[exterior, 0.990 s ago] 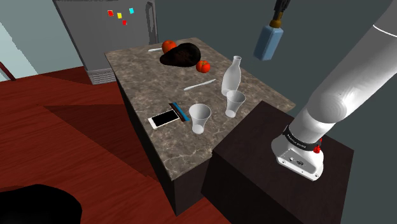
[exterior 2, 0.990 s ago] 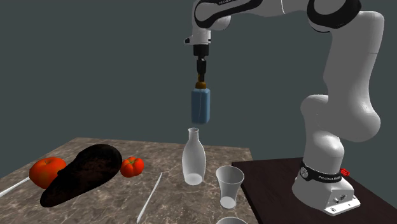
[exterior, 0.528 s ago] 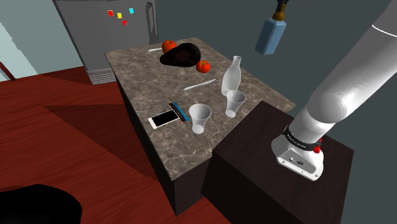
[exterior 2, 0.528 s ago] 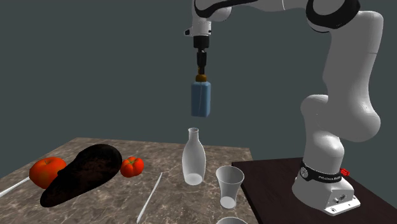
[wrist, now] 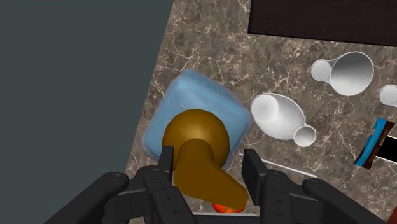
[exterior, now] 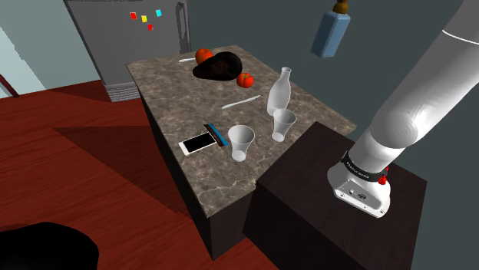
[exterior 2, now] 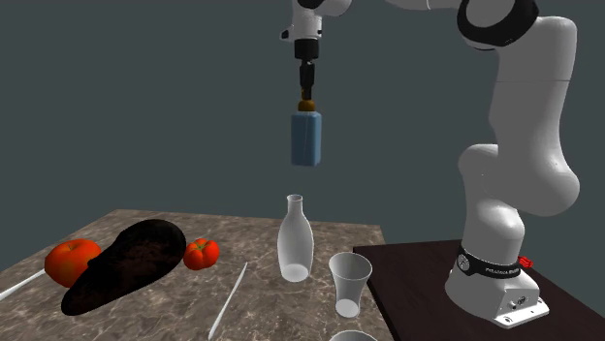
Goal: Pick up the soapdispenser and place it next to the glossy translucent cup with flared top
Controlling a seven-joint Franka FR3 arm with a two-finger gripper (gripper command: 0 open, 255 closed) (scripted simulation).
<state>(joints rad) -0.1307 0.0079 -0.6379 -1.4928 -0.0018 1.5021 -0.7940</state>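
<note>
Blue dispenser hangs high above the bench, jaws pinching its brown pump. I'd lower it slowly, kept upright, beside the cup, steering wide of the tall bottle nearby.

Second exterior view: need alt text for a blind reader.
The black gripper holds a blue dispenser by its brown pump, high above a marbled table. Lower in the picture stand a white bottle and a cup, with tomatoes and a dark lump toward the view's left.
</note>
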